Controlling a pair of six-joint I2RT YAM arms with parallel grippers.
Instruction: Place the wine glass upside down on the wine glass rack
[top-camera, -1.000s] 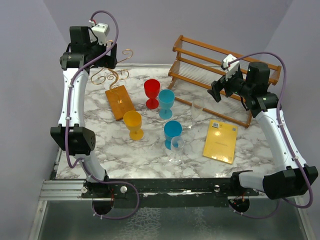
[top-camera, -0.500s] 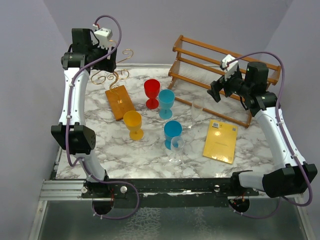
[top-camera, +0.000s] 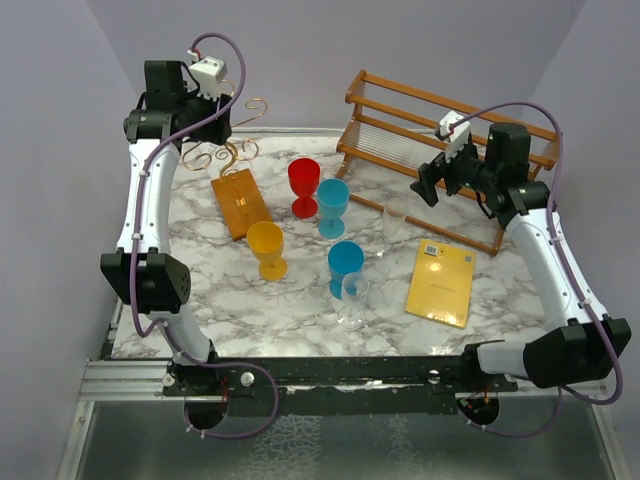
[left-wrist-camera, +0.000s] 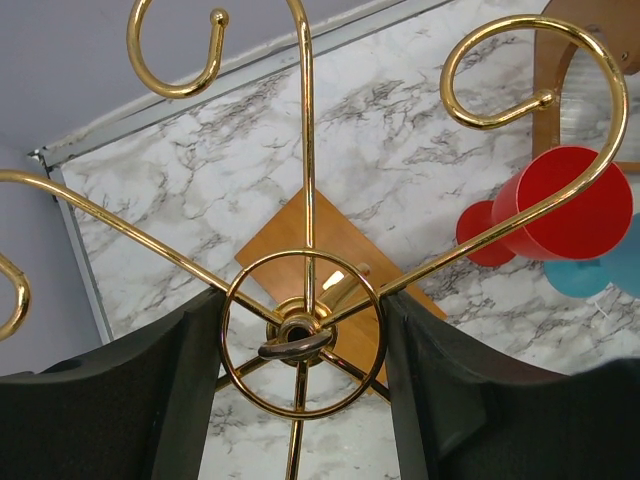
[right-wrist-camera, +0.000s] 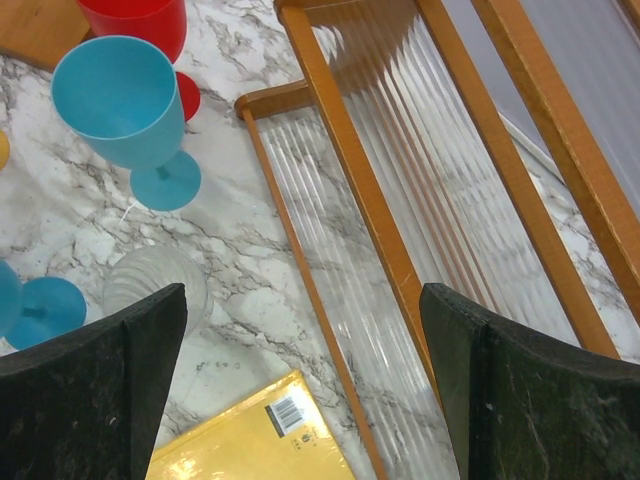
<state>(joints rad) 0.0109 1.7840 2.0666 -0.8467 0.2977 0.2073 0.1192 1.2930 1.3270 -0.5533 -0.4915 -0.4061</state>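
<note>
**Item: clear wine glass, awaiting pickup, not yet racked**

Far left: wine glass rack (top-camera: 228, 152), gold wire on a wooden base, upright on the worktop (top-camera: 300, 315). Left end effector (left-wrist-camera: 302, 312) sits above it, fingers either side of the top ring; they pinch it.

Centre front: wine glass (top-camera: 352, 298), upright, well apart from the rack, blue goblet (top-camera: 345, 262) just behind.

Right: right end effector (right-wrist-camera: 300, 295), spread wide, empty.

Advice: grip the stem, lift clear of the goblet, then invert.

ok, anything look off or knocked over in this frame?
Nothing is tipped, spilled or broken. One oddity: the left pincer grips the wine glass rack, its fingers either side of the centre ring, while the wine glass stands upright near the table's front edge.
</note>
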